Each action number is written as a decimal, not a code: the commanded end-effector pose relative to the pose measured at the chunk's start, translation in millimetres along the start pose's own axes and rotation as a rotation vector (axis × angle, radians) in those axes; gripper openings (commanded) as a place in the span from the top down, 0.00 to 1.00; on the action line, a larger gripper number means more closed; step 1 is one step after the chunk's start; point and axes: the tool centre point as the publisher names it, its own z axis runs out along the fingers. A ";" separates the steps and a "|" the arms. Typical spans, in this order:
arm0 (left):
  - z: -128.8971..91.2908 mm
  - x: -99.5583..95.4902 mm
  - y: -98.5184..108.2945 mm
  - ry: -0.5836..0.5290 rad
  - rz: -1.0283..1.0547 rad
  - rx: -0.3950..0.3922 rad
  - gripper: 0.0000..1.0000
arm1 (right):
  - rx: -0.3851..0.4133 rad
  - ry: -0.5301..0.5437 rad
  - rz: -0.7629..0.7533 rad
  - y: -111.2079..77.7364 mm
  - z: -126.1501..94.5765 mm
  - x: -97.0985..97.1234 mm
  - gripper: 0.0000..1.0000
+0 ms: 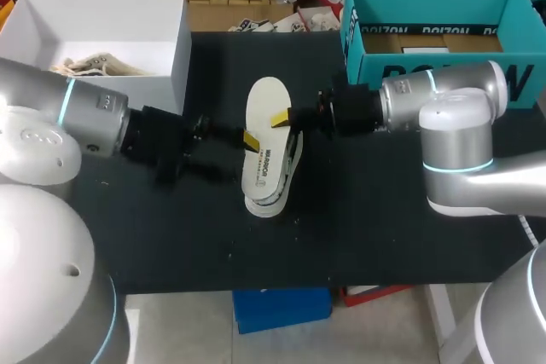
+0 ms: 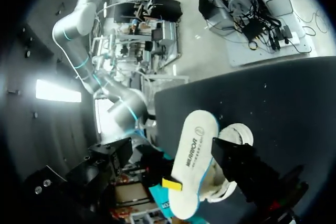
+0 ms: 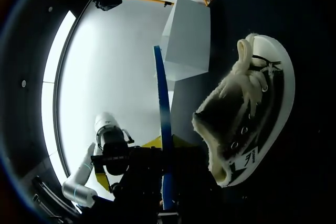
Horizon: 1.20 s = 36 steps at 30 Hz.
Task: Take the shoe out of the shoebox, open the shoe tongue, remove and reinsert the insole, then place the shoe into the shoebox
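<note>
1. The left arm (image 1: 77, 104) comes in low from the worktop's left edge and lies almost level. It stretches toward the middle, and the left gripper (image 1: 247, 138) meets the left edge of a white insole (image 1: 266, 100).
2. The left gripper is open, not clamped on the insole.
3. The right arm (image 1: 444, 91) enters from the right edge in front of the teal shoebox (image 1: 358, 61). Its wrist is also laid level and points left toward the middle of the worktop.
4. The right gripper (image 1: 283, 118) pinches the insole's right edge. The right wrist view shows the blue-rimmed insole (image 3: 159, 87) edge-on, with one yellow tip pressed on each face.
5. The insole is held over the middle of the worktop, above the shoe (image 1: 264, 204).
6. The shoe is a dark canvas sneaker with white laces and a white sole. It rests on the worktop just beside the right gripper, outside the shoebox.
7. The shoebox stands at the back-right corner of the worktop. A white box (image 1: 177, 49) stands at the back-left corner.
</note>
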 end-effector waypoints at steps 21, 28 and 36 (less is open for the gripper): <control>7.3 -20.3 2.3 0.786 0.147 -0.097 0.00 | -0.002 0.000 0.000 -0.4 1.0 -0.3 1.00; 20.5 -20.1 10.4 0.780 0.112 -0.046 0.00 | -0.002 0.000 0.000 -0.4 1.0 -0.3 1.00; 23.7 -23.9 8.2 0.827 0.114 -0.039 0.00 | -0.002 0.000 0.000 -0.4 1.0 -0.3 1.00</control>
